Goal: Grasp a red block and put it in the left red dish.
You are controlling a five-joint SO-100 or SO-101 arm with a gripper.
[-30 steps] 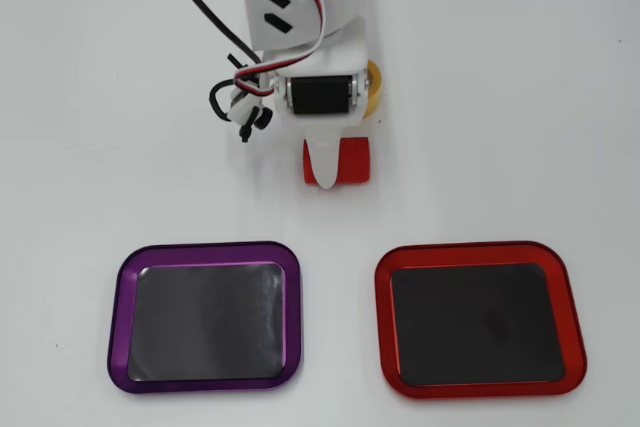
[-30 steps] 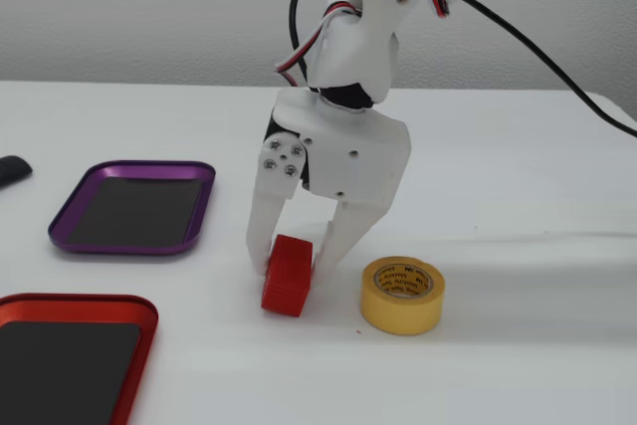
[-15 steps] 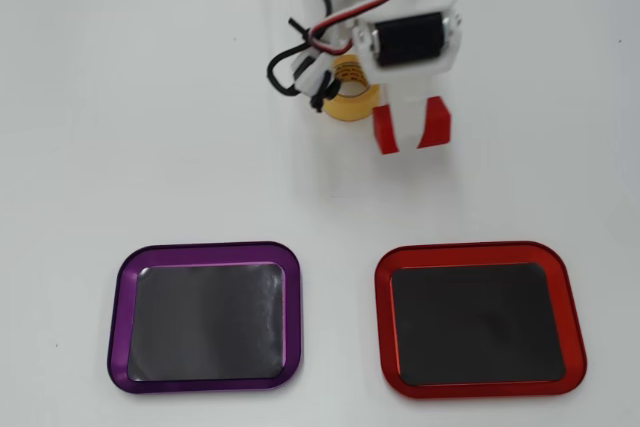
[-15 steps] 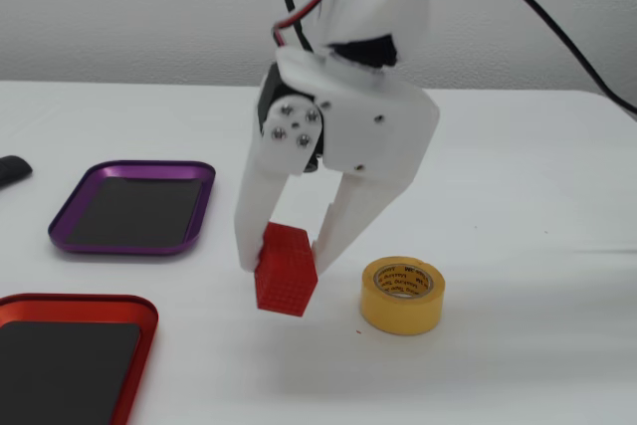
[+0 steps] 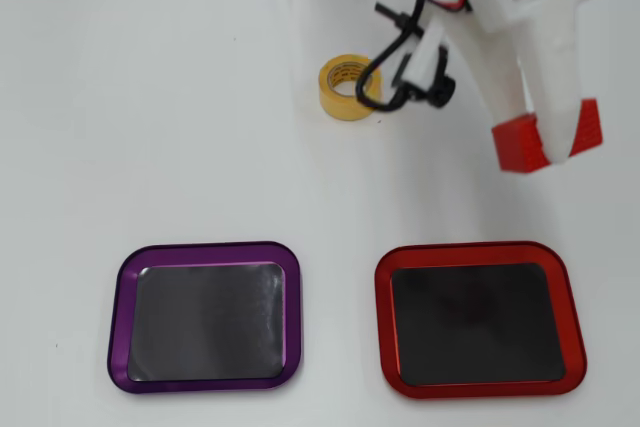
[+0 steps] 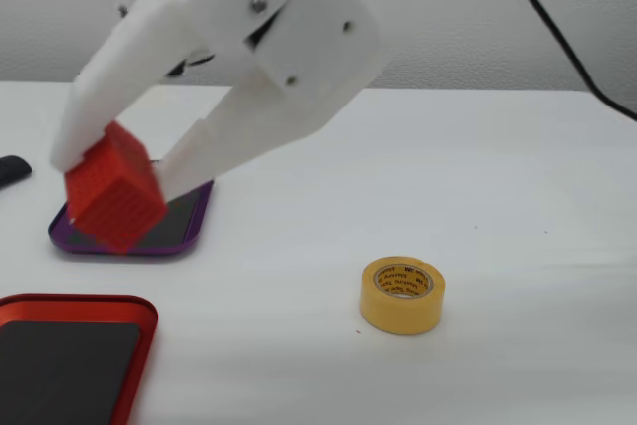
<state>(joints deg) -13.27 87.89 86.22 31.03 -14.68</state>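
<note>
Your gripper [image 5: 548, 145] is clamped on the red block [image 5: 545, 140], one white finger on each side of it, and the block hangs in the air, clear of the table [image 5: 150, 97]. In the overhead view it sits above and slightly right of the red dish [image 5: 478, 253], not yet over the dish's dark floor; in the fixed view you see the block [image 6: 114, 200] tilted between the fingers, in front of the purple dish [image 6: 199, 211], with the gripper [image 6: 119, 181] reaching in from the upper right. Look at the two dishes: the red one lies at lower right in the overhead view and at the bottom left corner [image 6: 80, 304] in the fixed view, and its black inside holds nothing. The purple dish [image 5: 205, 252] lies beside it, to its left in the overhead view, and its dark inside is bare too. The yellow tape roll [image 5: 346, 88] stands flat on the table, well apart from both dishes; you can see it [image 6: 402, 294] alone at centre right in the fixed view.
</note>
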